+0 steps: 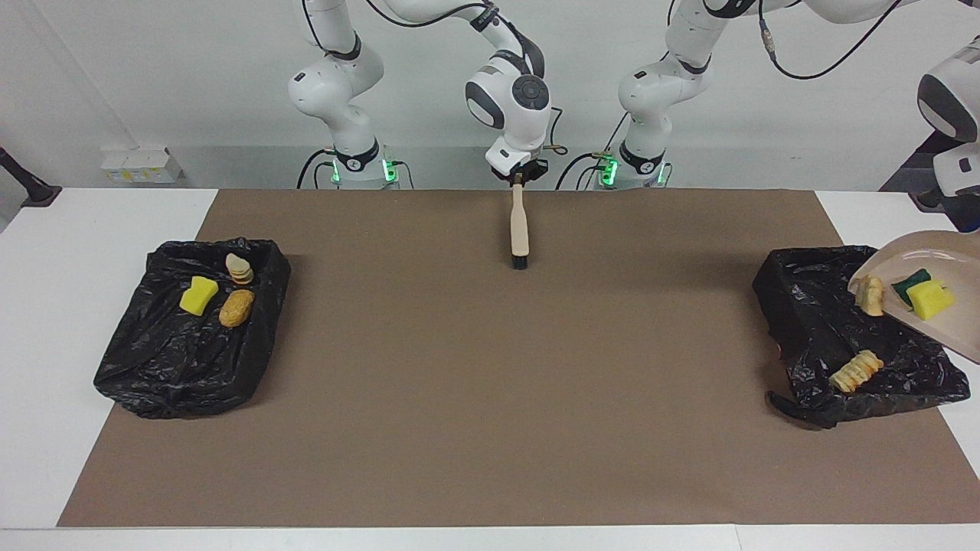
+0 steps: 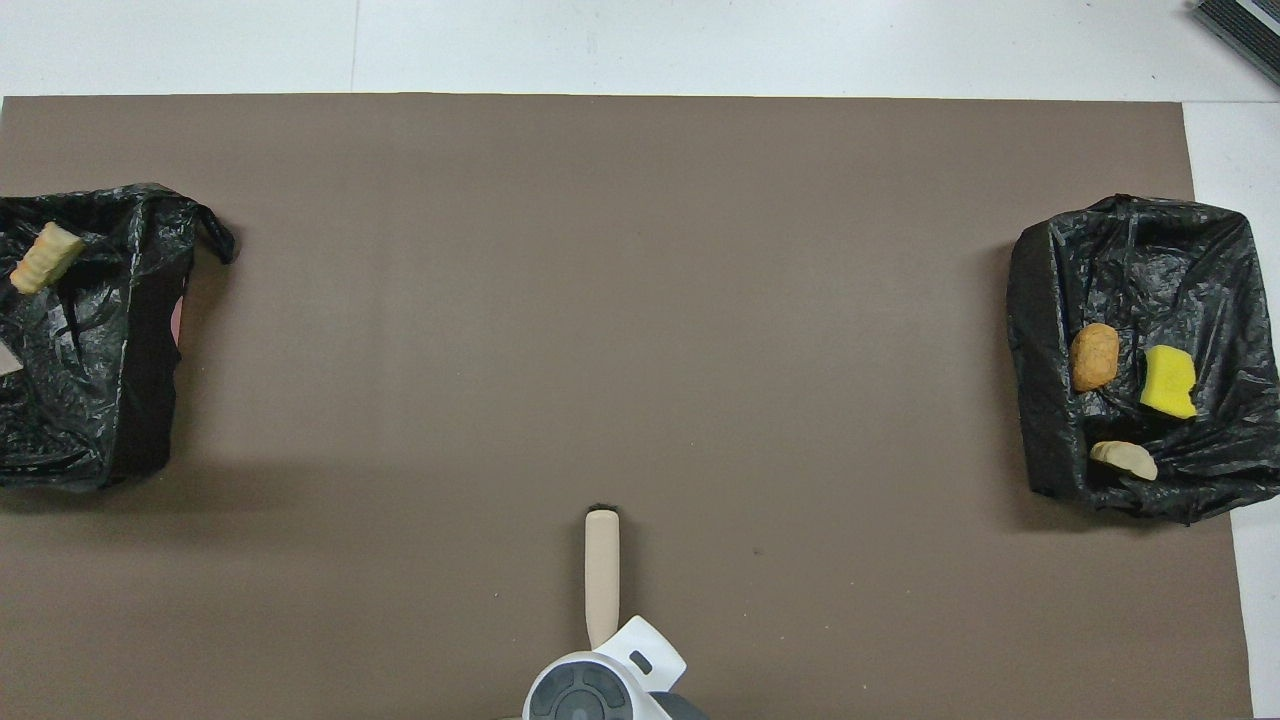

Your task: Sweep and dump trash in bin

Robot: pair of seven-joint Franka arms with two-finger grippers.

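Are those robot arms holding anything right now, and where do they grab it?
The right gripper holds the brush by the end of its handle, bristles hanging down. The dustpan is tilted over the bin at the left arm's end; its hold is out of view.

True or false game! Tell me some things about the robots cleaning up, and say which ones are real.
1. The right tool holds the brush. True.
2. The dustpan is empty. False: a yellow-green sponge and a bread lump sit in it.
3. The bin at the right arm's end holds three trash pieces. True.
4. The bin at the left arm's end is empty. False: a ridged tan piece lies in it.
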